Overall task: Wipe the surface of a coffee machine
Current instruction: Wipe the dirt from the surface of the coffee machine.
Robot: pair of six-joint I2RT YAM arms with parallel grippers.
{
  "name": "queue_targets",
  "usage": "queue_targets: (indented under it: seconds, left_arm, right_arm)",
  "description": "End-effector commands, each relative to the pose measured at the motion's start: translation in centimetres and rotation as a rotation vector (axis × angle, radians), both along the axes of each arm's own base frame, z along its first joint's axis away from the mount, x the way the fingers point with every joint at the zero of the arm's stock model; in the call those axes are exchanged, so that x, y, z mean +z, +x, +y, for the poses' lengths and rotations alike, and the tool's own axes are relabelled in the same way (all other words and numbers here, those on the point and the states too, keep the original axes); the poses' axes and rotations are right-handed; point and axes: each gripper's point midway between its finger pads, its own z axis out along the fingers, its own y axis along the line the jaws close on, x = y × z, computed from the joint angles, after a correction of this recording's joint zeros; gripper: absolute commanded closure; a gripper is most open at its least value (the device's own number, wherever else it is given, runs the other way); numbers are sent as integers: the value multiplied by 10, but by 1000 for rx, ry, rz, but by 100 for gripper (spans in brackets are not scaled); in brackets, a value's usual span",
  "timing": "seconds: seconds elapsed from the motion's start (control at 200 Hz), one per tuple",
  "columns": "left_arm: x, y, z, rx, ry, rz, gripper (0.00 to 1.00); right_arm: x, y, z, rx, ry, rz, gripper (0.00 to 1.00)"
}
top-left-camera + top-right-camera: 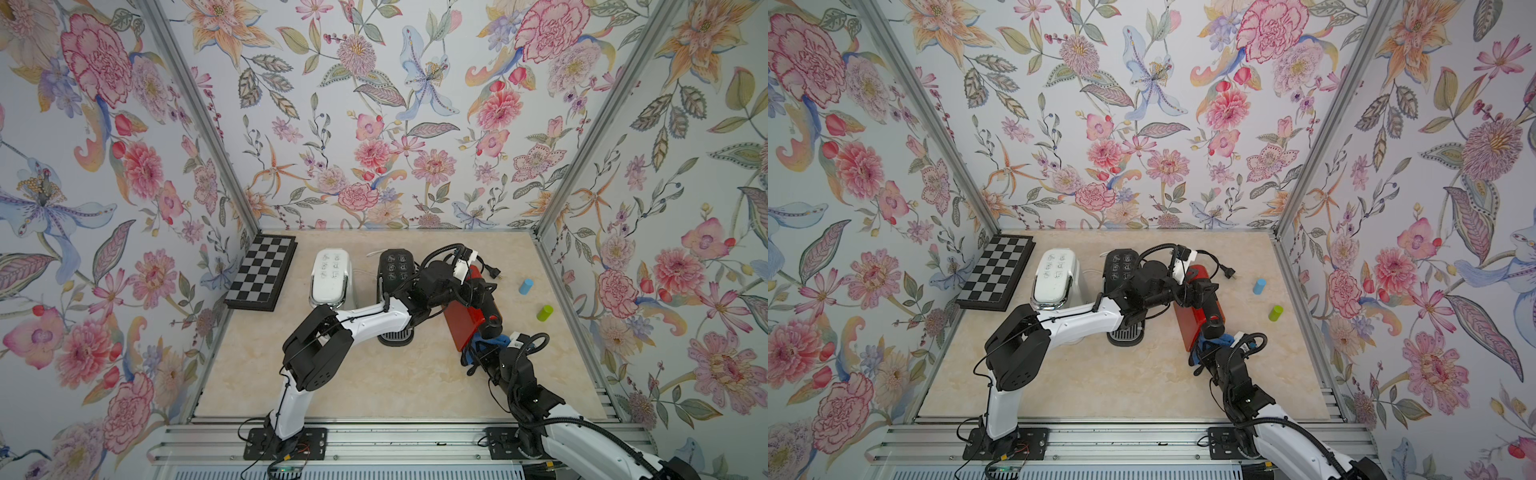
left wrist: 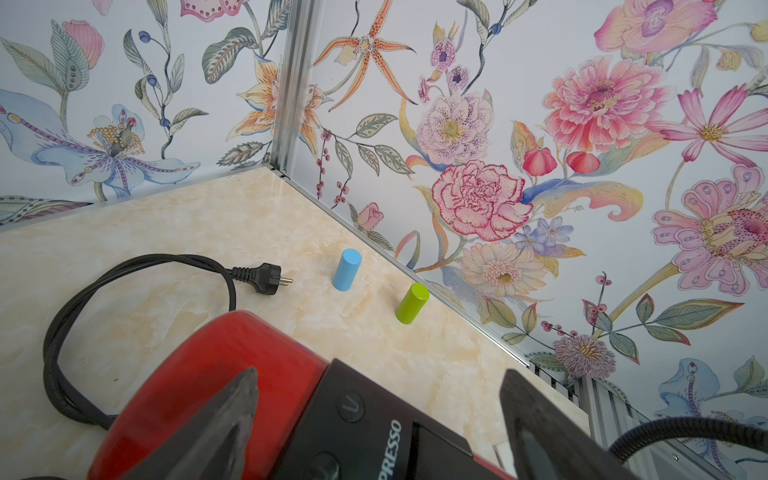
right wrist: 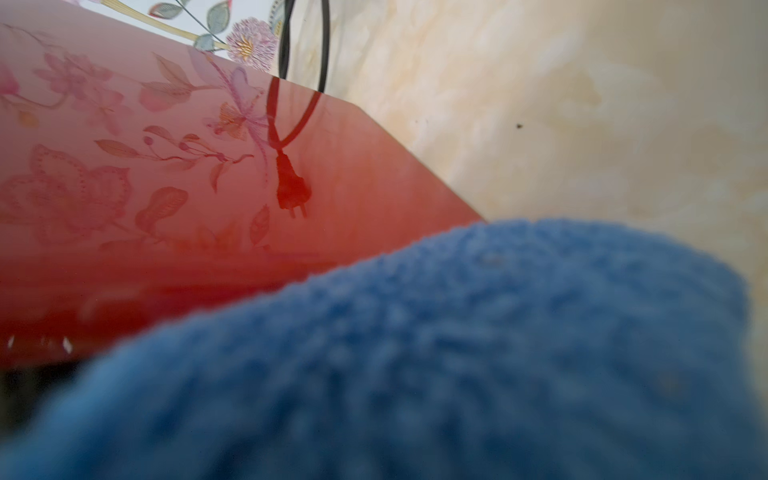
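Observation:
The red coffee machine (image 1: 459, 328) with a black top (image 2: 374, 432) stands right of centre on the table in both top views (image 1: 1187, 328). My left gripper (image 1: 478, 295) is open, its jaws wide on either side of the machine's top (image 2: 380, 374); bare table shows between one finger (image 2: 540, 419) and the machine. My right gripper (image 1: 482, 351) is shut on a blue cloth (image 1: 492, 340), pressed against the machine's lower near end. The cloth (image 3: 415, 353) fills the right wrist view beside the glossy red side panel (image 3: 208, 187) and hides the fingers.
A white machine (image 1: 330, 276) and a black machine (image 1: 395, 266) stand left of the red one, under my left arm. A chessboard (image 1: 262, 272) lies flat by the left wall. The black cord's plug (image 2: 262, 280), a blue cylinder (image 1: 525, 286) and a green cylinder (image 1: 545, 313) lie near the right wall.

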Motion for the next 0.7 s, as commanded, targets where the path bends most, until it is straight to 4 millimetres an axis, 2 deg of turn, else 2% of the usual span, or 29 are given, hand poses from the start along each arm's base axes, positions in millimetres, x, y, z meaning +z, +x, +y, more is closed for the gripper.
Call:
queue_targets:
  seconds: [0.0,0.135,0.245,0.49,0.69]
  left_arm:
    - [-73,-13,5,-23,165,154,8]
    - [-72,-12,3,-24,163,155,8]
    - [-75,-11,3,-24,169,160,8]
    - [-78,-13,7,-19,172,162,8]
    - [-76,-12,7,-18,168,160,8]
  right_arm:
    - [-16,-1,-3,-1,-54,46,100]
    - [-28,-2,-5,-16,-79,83,100]
    - [-26,-4,-9,-27,-87,75,100]
    - [4,-1,-20,-60,8,-71,100]
    - [21,-3,-24,-72,102,-137,100]
